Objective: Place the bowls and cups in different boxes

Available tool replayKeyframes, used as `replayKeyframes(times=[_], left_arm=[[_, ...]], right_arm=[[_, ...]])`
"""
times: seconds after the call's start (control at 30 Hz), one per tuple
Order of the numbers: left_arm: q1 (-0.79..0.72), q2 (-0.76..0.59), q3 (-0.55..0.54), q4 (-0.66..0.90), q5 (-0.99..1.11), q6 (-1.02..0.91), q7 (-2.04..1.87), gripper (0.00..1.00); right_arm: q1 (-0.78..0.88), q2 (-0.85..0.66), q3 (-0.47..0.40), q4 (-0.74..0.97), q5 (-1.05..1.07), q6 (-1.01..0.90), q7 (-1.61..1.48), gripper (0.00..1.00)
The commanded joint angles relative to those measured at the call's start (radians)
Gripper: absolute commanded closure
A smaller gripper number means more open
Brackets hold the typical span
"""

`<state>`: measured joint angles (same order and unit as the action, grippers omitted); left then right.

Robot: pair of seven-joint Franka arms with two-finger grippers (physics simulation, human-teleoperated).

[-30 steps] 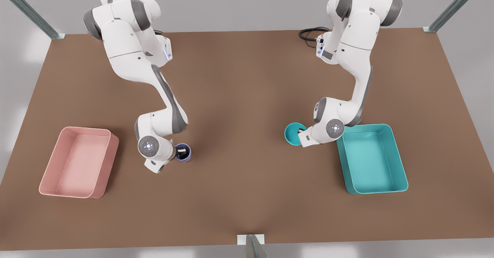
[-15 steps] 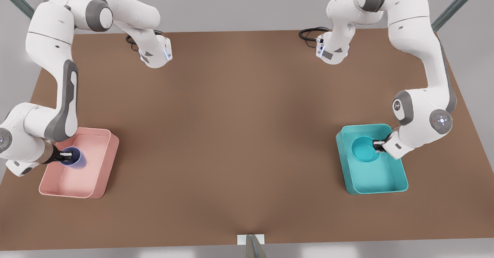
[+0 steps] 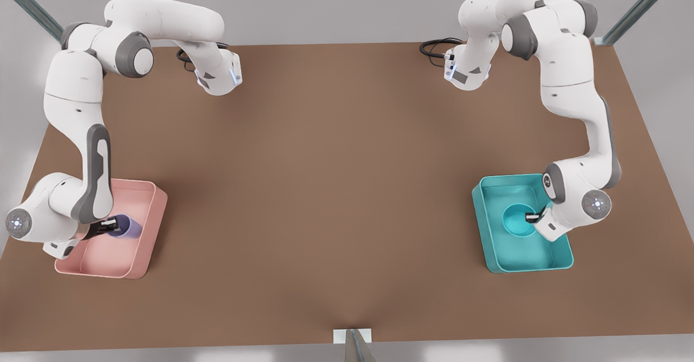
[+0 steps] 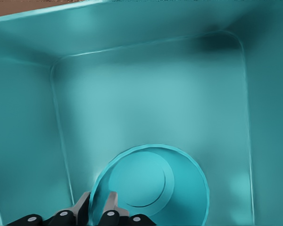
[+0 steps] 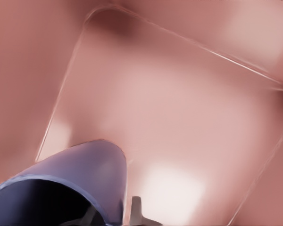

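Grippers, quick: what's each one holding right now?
Left end effector: shut on the bowl, inside the teal box.
Right end effector: open around the cup's wall, inside the pink box.

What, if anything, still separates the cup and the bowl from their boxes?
Nothing visible. The right gripper has let go of the cup inside the pink box; the left gripper holds the bowl inside the teal box.
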<state>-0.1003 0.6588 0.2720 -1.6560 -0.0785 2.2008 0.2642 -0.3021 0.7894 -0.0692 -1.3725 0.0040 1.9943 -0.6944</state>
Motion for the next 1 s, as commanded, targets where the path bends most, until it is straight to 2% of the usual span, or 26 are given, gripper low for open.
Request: replayKeyframes(times=[0.0,0.07,0.13,0.17,0.23,0.33,0.37,0.43,0.5,0.6,0.63,0.77,0.97], left_arm=[[-0.001,-0.004,0.000,0.001,0.005,0.030,0.020,0.00],[-0.007,-0.134,0.001,0.005,0.008,-0.151,0.020,0.00],[-0.085,-0.318,0.000,0.022,0.121,-0.384,-0.072,0.00],[-0.113,-0.350,-0.010,0.050,0.129,-0.438,-0.106,0.00],[-0.140,-0.378,-0.106,0.192,0.134,-0.605,-0.193,0.00],[-0.179,-0.416,-0.149,0.354,0.121,-0.846,-0.218,0.00],[-0.179,-0.410,-0.160,0.366,0.121,-0.865,-0.218,0.00],[-0.171,-0.407,-0.166,0.369,0.121,-0.863,-0.220,0.00],[-0.177,-0.407,-0.168,0.369,0.121,-0.865,-0.218,0.00],[-0.173,-0.407,-0.168,0.369,0.120,-0.868,-0.217,0.00],[-0.173,-0.407,-0.168,0.369,0.118,-0.868,-0.217,0.00],[-0.170,-0.406,-0.168,0.367,0.118,-0.869,-0.217,0.00],[-0.171,-0.407,-0.168,0.367,0.117,-0.869,-0.217,0.00]], right_arm=[[0.000,0.001,0.000,0.003,0.008,0.009,-0.267,0.00],[0.000,-0.002,0.000,0.003,0.007,0.008,-0.267,0.00],[-0.002,-0.013,0.003,0.003,0.007,-0.005,-0.269,0.00],[-0.002,-0.033,0.003,0.003,0.007,-0.029,-0.270,0.00],[-0.002,-0.091,0.003,-0.002,0.007,-0.086,-0.272,0.00],[0.008,-0.242,0.006,0.003,0.004,-0.270,-0.264,0.00],[0.026,-0.282,0.011,0.007,0.007,-0.316,-0.257,0.01],[0.196,-0.318,0.014,0.139,0.025,-0.564,0.186,0.00],[0.304,-0.320,0.002,0.162,0.002,-0.615,0.531,0.00],[0.368,-0.354,0.002,0.185,-0.107,-0.723,0.607,0.00],[0.367,-0.438,0.017,0.159,-0.128,-0.726,0.610,0.00],[0.327,-0.682,0.028,-0.088,-0.098,-0.640,0.651,0.00],[0.325,-0.699,0.026,-0.105,-0.090,-0.621,0.667,0.00]])
